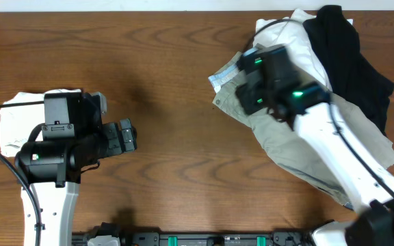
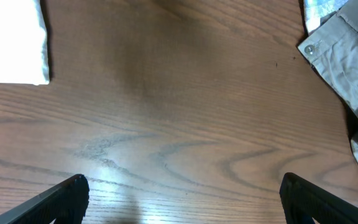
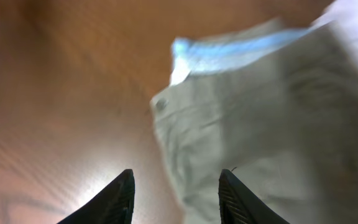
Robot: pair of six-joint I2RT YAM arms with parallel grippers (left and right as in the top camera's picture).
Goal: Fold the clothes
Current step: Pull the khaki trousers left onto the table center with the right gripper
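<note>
Right gripper (image 3: 176, 177) moves fast with its two fingers parted to a moderate gap and nothing between them, well above the waistband corner of the khaki shorts (image 3: 278, 124). The wrist view is blurred, but no fingertip touches the cloth. The shorts lie crumpled on the robot's right side of the table (image 1: 169, 61), partly under the right arm, with a black garment (image 1: 351, 61) and a white garment (image 1: 296, 37) heaped at their upper end. Their pale blue lining (image 3: 229, 46) is turned out along the top edge, and a button (image 3: 161, 104) marks the corner nearest the fingers. This looks like light, limp woven cloth that will sag and drag rather than slip. The doubled waistband is likely the firmest place to pinch, at the corner by the button. Left gripper (image 2: 184, 180) is spread wide and empty over bare wood, well apart from the shorts, with a folded white cloth (image 2: 11, 37) off to its other side.
</note>
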